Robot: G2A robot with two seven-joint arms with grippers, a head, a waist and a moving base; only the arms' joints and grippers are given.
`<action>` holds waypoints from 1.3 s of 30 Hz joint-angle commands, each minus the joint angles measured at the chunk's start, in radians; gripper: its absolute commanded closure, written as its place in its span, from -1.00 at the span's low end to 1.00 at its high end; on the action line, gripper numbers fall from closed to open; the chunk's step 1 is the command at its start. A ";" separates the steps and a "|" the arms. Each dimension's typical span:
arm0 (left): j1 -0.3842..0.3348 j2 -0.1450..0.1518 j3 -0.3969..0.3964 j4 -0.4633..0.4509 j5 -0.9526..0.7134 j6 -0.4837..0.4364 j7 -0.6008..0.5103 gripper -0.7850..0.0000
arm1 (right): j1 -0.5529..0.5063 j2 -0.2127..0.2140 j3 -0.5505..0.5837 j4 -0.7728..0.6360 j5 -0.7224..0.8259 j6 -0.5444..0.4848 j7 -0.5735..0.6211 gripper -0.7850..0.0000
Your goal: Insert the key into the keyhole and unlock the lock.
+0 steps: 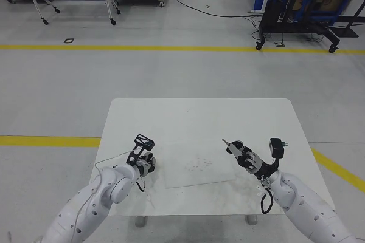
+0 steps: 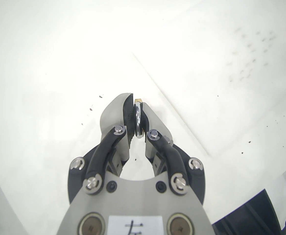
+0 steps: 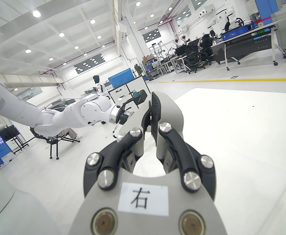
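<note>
**Lock and key held well apart above the table**

The left gripper (image 2: 135,101) is clamped on the lock (image 2: 138,119). It pinches the chrome shackle edge-on, with the brass body poking past its tips, probably to brace it. The right gripper (image 1: 235,149) looks closed on the key (image 1: 225,142), a thin sliver pointing lengthwise across the table (image 1: 201,115) towards the lock. The keyhole is hidden.

Left arm (image 1: 100,197) bent, wrist angled down. Left gripper (image 2: 136,102) closed, pads (image 2: 128,113) clamped on lock (image 2: 138,121) shackle between them. Right arm (image 1: 304,203) extended, wrist near level. Right gripper (image 3: 150,99) closed, fingers pressed together, thin key (image 1: 224,141) tip protruding past fingertips.
</note>
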 commanded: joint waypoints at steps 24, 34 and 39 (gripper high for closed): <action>0.042 -0.016 -0.034 -0.030 0.073 0.028 -0.062 1.00 | 0.000 0.000 0.000 0.000 0.000 0.000 0.000 1.00; 0.030 -0.028 -0.037 -0.038 0.067 -0.004 -0.063 1.00 | 0.000 0.000 0.000 0.000 0.000 0.000 0.000 1.00; 0.028 -0.030 -0.041 -0.056 0.119 -0.032 -0.017 1.00 | 0.000 0.000 0.000 0.000 0.000 0.000 0.000 1.00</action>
